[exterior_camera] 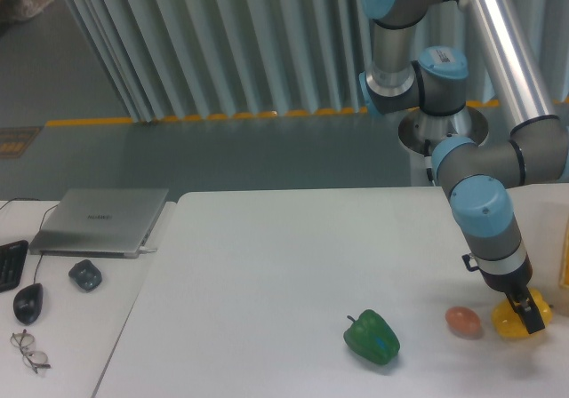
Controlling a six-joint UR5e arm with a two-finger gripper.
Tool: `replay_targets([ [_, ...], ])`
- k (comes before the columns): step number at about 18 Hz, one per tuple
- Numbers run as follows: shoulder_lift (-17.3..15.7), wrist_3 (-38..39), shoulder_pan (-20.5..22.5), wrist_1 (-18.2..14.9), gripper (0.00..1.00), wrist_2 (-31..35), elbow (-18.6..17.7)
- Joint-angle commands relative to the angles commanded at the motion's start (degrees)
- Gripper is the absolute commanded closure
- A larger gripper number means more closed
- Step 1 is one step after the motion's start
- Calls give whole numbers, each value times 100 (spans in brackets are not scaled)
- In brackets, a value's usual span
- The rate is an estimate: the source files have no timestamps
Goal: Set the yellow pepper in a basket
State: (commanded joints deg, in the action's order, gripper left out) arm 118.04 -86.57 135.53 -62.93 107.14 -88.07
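Observation:
The yellow pepper [508, 325] sits low at the right side of the white table [267, 265], glossy and lumpy. My gripper [526, 314] reaches down onto its top and right side, and its dark fingers are open. The pepper rests on the table. No basket can be made out; only a thin tan strip [565, 260] shows at the right frame edge.
A small brown egg [463, 321] lies just left of the yellow pepper. A green pepper [372, 337] lies further left near the front edge. On the side desk at left are a closed laptop [100, 221], a mouse [28, 303] and glasses [29, 349].

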Motion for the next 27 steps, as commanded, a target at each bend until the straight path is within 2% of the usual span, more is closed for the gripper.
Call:
replay_targets([
  [4, -79, -17, 17, 0, 30, -17, 0],
  [7, -237, -61, 53, 0, 30, -70, 0],
  [10, -474, -62, 140, -9, 30, -403, 0],
  [14, -817, -105, 412, -88, 30, -685, 0],
  [16, -931, -341, 579, -245, 30, -694, 0],
  [21, -1353, -1588, 1475, -650, 30, -1203, 0],
  [27, -1380, -3347, 2583, -677, 30, -1371, 26],
])
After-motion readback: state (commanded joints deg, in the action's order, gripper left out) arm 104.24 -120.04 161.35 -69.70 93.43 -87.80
